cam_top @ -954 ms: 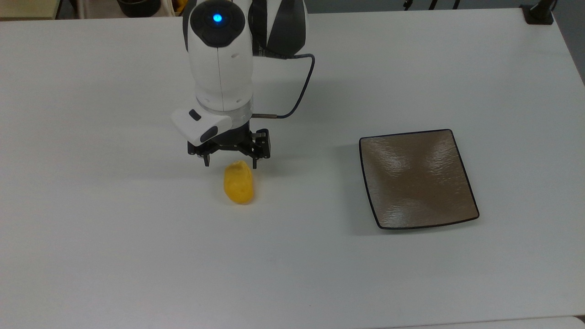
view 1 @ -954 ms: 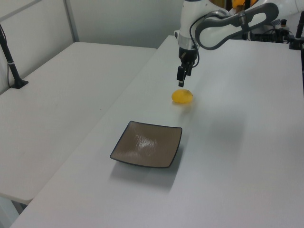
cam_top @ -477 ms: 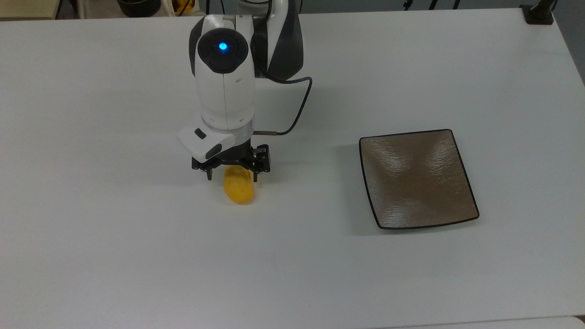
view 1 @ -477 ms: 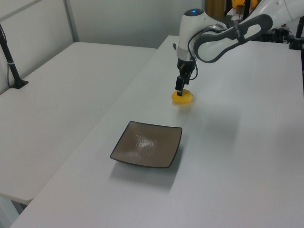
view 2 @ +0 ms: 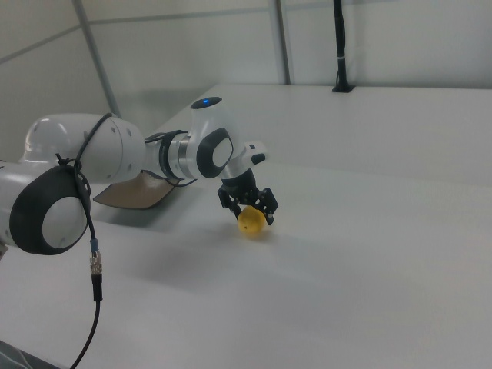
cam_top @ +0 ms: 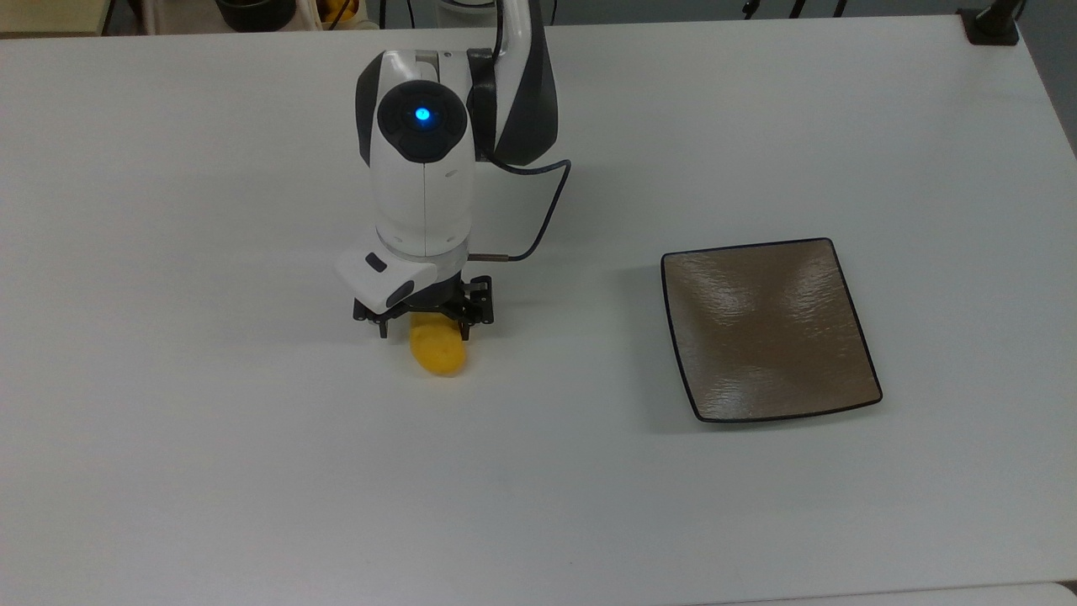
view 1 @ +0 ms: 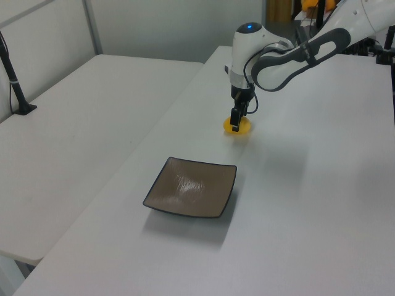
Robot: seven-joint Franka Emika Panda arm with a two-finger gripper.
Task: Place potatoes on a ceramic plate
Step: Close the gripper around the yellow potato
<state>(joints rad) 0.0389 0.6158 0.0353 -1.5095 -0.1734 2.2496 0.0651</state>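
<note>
I have the pincer (cam_top: 423,330) spread apart, straddling one end of the yellow potato (cam_top: 437,347) lying on the worktop (cam_top: 252,471) beneath it. The ceramic plate (cam_top: 767,328) sits well apart. Gripping that glossy rounded end, I risk it squirting out or rolling.

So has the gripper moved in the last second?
Yes. In the top view the gripper has come down the image, now straddling the potato, which lies unmoved.
</note>
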